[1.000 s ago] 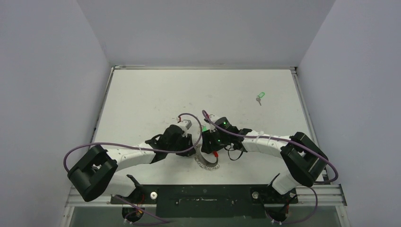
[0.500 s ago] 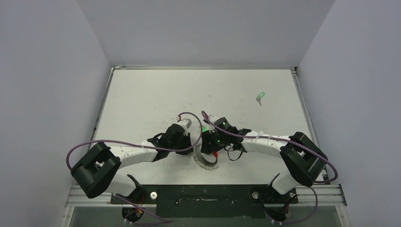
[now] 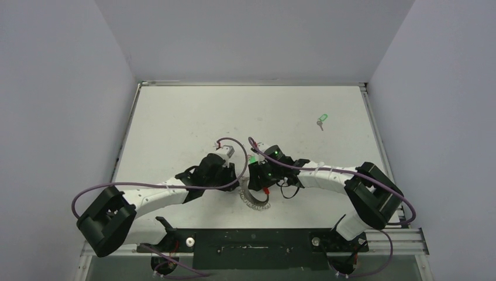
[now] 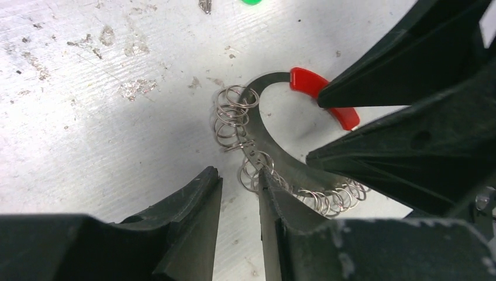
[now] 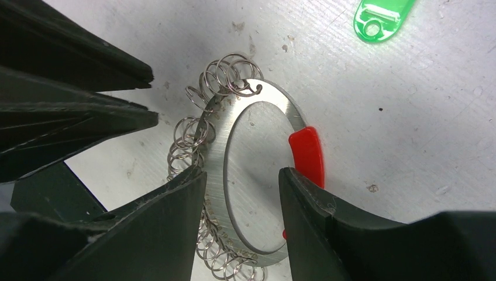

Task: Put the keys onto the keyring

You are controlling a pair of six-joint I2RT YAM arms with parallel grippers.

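The keyring (image 5: 251,175) is a flat silver band with a red segment (image 5: 307,155) and several small wire rings along its outer edge. It lies on the table near the front (image 3: 255,199). My right gripper (image 5: 241,175) is open right over it, one finger over the wire-ring side and the other by the red segment. My left gripper (image 4: 240,178) is slightly open beside the keyring (image 4: 275,164), with its right fingertip against the wire rings and nothing between the jaws. A green key tag (image 5: 383,17) lies just beyond the ring. Another set of keys (image 3: 321,120) lies far right.
The white table (image 3: 175,123) is scratched and walled on three sides. Both wrists (image 3: 234,170) crowd close together over the ring, and purple cables (image 3: 234,143) loop above them. A black rail (image 3: 251,240) runs along the near edge.
The left arm's elbow has swung left and toward the front edge, while its gripper stays by the ring. The right arm and the ring have hardly moved.
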